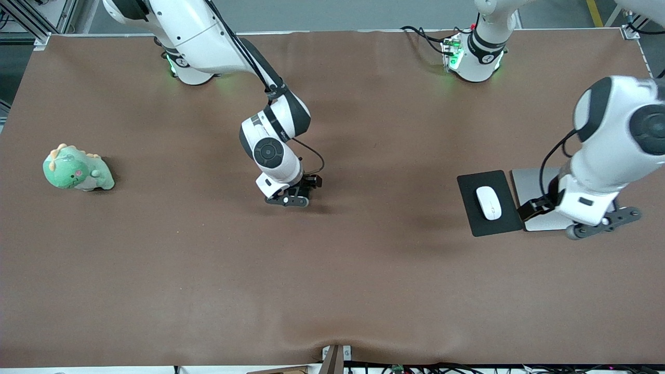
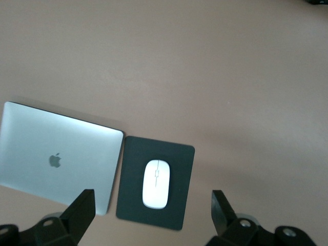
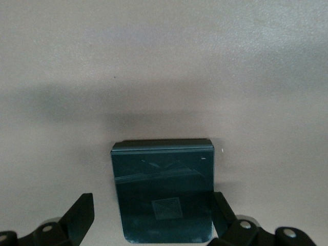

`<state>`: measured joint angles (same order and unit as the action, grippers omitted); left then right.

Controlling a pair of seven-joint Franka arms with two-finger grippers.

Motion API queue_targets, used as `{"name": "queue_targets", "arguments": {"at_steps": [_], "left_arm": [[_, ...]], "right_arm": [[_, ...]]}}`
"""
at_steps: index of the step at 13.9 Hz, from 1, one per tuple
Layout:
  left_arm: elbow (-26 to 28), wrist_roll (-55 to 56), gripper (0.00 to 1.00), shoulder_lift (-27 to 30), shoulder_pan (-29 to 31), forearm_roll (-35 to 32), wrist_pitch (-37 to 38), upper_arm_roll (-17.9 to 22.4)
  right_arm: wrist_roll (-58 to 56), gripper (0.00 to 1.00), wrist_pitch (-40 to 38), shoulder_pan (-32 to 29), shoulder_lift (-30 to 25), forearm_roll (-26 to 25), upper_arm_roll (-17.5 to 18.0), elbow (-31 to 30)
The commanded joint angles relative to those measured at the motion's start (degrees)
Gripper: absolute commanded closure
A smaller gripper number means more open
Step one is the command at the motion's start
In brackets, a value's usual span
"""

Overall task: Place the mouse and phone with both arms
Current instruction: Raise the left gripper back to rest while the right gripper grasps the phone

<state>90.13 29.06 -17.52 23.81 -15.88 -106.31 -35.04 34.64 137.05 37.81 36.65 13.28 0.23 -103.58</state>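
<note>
Right wrist view — right gripper spread wide over the phone; left gripper spread wide above the mouse — neither grasped.

I see wide bare table between the two arms and along the edge nearest the front camera. At the left arm's end, the mouse lies on the mouse pad just beside a closed laptop, so room there is narrow. A green plush dinosaur stands alone on the right arm's side of the table.
</note>
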Motion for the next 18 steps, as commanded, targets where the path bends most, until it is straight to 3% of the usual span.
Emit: {"name": "queue_targets", "arguments": {"at_steps": [1, 10, 12, 13, 15, 18], "left_arm": [[-5.22, -6.36, 0.0, 0.12, 2.2, 1.99, 6.27, -0.72], [-6.99, -20.87, 0.0, 10.14, 5.45, 6.21, 15.68, -0.2], [-7.07, -22.02, 0.0, 10.84, 5.89, 7.08, 16.13, -0.2], [-6.81, -22.03, 0.0, 12.32, 4.07, 8.65, 15.96, 1.89], [-5.94, -22.03, 0.0, 13.91, -8.37, 10.07, 15.78, 14.76], [-2.96, -23.16, 0.0, 17.07, -19.91, 12.7, 15.78, 26.57]], "right_arm": [[1.13, 0.0, 1.29, 1.12, 0.44, 0.08, -0.59, -0.56], [0.6, 0.0, -0.9, 0.07, 0.0, -1.5, -0.59, 0.22], [0.87, 0.0, -5.45, -0.2, -0.09, -1.5, -0.67, 2.76], [0.95, 0.0, -5.82, -0.2, 0.0, -1.59, -0.67, 3.03], [1.91, 0.0, -4.69, 0.77, 0.78, -2.11, -0.93, 2.95], [2.27, 0.0, -3.8, 1.03, 0.97, -3.08, -1.02, 2.51]]}}
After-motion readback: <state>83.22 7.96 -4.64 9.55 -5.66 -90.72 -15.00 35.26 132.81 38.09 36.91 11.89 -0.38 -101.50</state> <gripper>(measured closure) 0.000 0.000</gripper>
